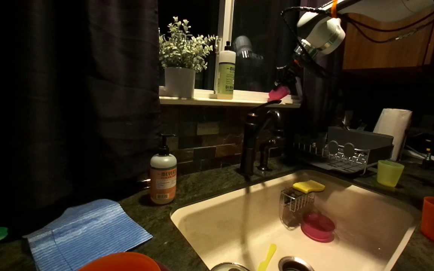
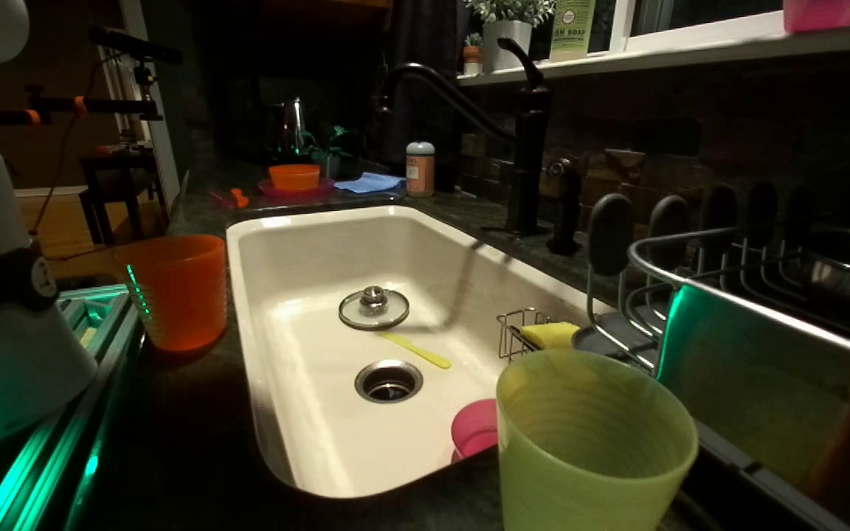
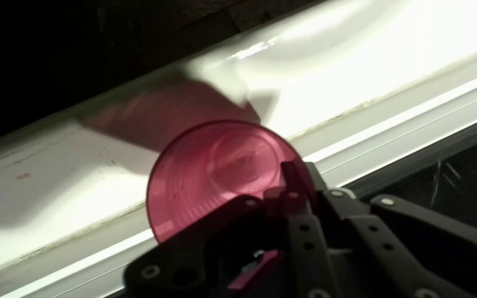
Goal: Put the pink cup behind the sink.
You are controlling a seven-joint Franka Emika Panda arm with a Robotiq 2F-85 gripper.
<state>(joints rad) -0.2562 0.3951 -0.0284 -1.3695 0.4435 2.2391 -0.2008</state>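
The pink cup (image 1: 279, 93) is at the window sill above and behind the sink (image 1: 224, 210), just above the faucet handle in an exterior view. It looks tilted there. Its lower part also shows at the top edge of an exterior view (image 2: 823, 13). In the wrist view I look into the open pink cup (image 3: 197, 178) over the white sill. My gripper (image 3: 302, 176) is shut on the cup's wall, one finger inside and one outside. The gripper also shows in an exterior view (image 1: 284, 79). I cannot tell whether the cup's base touches the sill.
A dark faucet (image 1: 250, 143) stands below the sill (image 1: 205, 101). A dish soap bottle (image 1: 226, 71) and potted plant (image 1: 179, 81) stand on it. A dish rack (image 1: 379, 150), yellow-green cup (image 1: 389, 173) and orange cup (image 2: 181, 295) surround the sink. A round pink item (image 1: 318, 226) lies inside.
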